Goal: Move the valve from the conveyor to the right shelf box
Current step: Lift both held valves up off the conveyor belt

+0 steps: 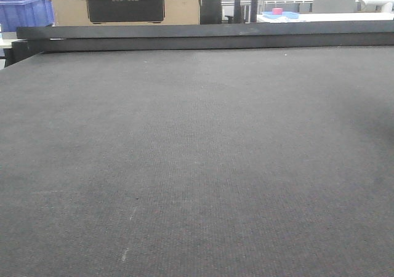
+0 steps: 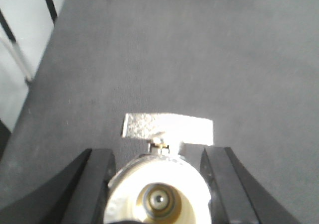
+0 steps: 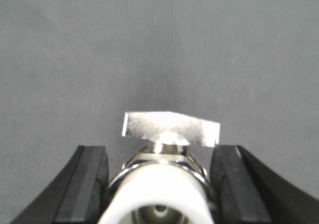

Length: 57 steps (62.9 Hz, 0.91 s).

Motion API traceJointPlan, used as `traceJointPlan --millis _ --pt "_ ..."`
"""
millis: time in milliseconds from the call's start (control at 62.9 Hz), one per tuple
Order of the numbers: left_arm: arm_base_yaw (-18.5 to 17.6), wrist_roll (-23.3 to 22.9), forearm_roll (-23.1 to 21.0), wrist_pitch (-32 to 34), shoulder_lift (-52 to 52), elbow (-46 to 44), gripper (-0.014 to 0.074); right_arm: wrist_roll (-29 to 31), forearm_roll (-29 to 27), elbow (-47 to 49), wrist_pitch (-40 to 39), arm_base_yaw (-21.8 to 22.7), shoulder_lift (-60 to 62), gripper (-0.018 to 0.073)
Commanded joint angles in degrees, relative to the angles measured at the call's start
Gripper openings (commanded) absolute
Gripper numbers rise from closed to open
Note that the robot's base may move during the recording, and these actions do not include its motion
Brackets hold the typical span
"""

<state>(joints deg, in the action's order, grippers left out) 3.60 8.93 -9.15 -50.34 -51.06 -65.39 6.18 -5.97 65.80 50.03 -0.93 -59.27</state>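
Observation:
The conveyor (image 1: 197,154) is a wide dark grey woven belt that fills the front view; no valve and no gripper shows there. In the left wrist view my left gripper (image 2: 158,154) is shut on a valve (image 2: 159,194) with a white round end and a flat silver handle (image 2: 168,128), over the belt (image 2: 174,50). In the right wrist view my right gripper (image 3: 159,152) is shut on a second valve (image 3: 159,189), chrome with a white end and silver handle (image 3: 171,128), over the belt (image 3: 159,50). The right shelf box is out of view.
A dark rail (image 1: 203,37) runs along the belt's far edge. Beyond it stand a cardboard box (image 1: 123,3) and a blue crate (image 1: 24,9). The belt's left edge and pale floor (image 2: 20,59) show in the left wrist view.

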Motion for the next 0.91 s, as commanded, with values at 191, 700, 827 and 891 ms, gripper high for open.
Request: traceJointPlan --millis 191,700,827,891 --pt "-7.96 -1.06 6.56 5.69 2.41 0.23 -0.0111 0.30 0.97 0.43 -7.00 0.22 7.05 -0.0169" --pt "-7.98 -3.62 9.86 9.46 2.30 0.23 -0.0111 0.30 0.74 0.43 -6.86 0.22 7.31 -0.0169" --pt "-7.98 -3.62 9.86 9.46 2.30 0.23 -0.0111 0.30 0.74 0.43 -6.86 0.22 7.31 -0.0169" --pt "-7.98 -3.62 9.86 9.46 2.30 0.23 -0.0111 0.30 0.74 0.43 -6.86 0.22 7.31 -0.0169"
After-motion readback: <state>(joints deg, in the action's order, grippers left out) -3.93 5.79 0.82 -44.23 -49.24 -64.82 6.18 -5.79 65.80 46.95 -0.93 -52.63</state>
